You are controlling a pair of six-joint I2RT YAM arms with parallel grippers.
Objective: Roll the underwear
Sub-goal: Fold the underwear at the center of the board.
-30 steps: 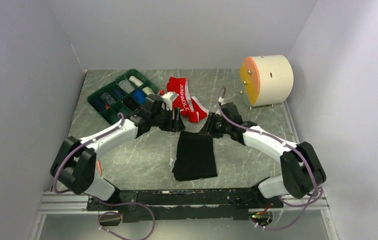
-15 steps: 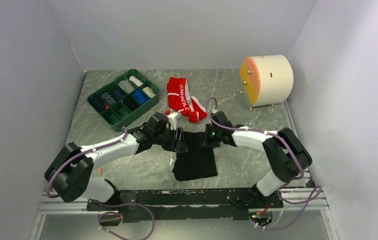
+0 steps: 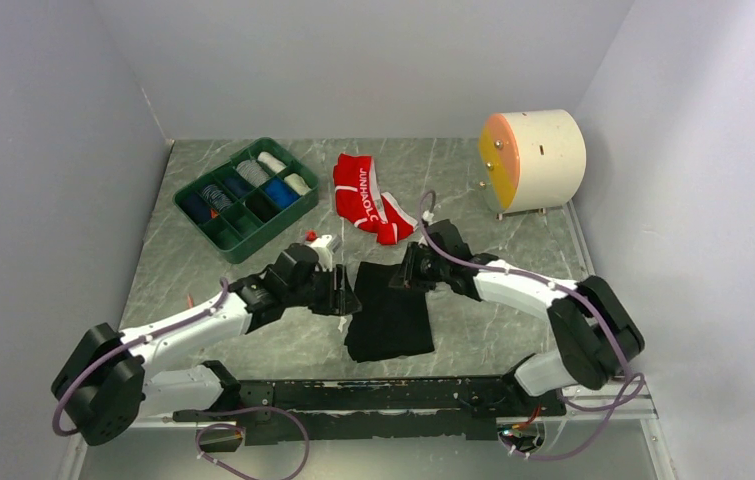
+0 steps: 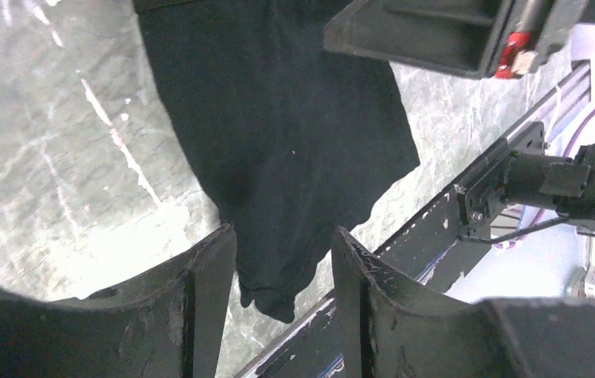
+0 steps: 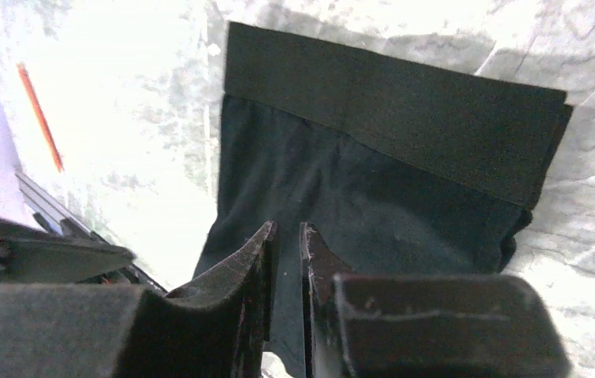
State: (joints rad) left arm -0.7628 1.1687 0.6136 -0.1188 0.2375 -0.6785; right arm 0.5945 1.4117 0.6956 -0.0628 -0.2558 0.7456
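Note:
The black underwear (image 3: 390, 312) lies flat on the marble table, its wide waistband (image 5: 392, 118) showing in the right wrist view. My left gripper (image 3: 346, 296) hangs at its left edge with the jaws open (image 4: 284, 236); the cloth (image 4: 278, 134) lies below and between them, ungripped. My right gripper (image 3: 405, 276) is over the cloth's far edge, jaws (image 5: 288, 228) parted only by a narrow slit, with black cloth behind. I cannot tell whether it touches the cloth. The red underwear (image 3: 365, 195), with its white-lettered waistband, lies crumpled further back, away from both grippers.
A green compartment tray (image 3: 271, 232) with rolled items stands at the back left. A cream drum with an orange face (image 3: 538, 158) stands at the back right. A thin orange stick (image 3: 190, 298) lies partly under my left arm. The black mounting rail (image 3: 353, 395) runs along the near edge.
Both grippers came nearer and lower, from beside the red underwear to the black one. The left jaws narrowed somewhat, and the right jaws closed to a slit.

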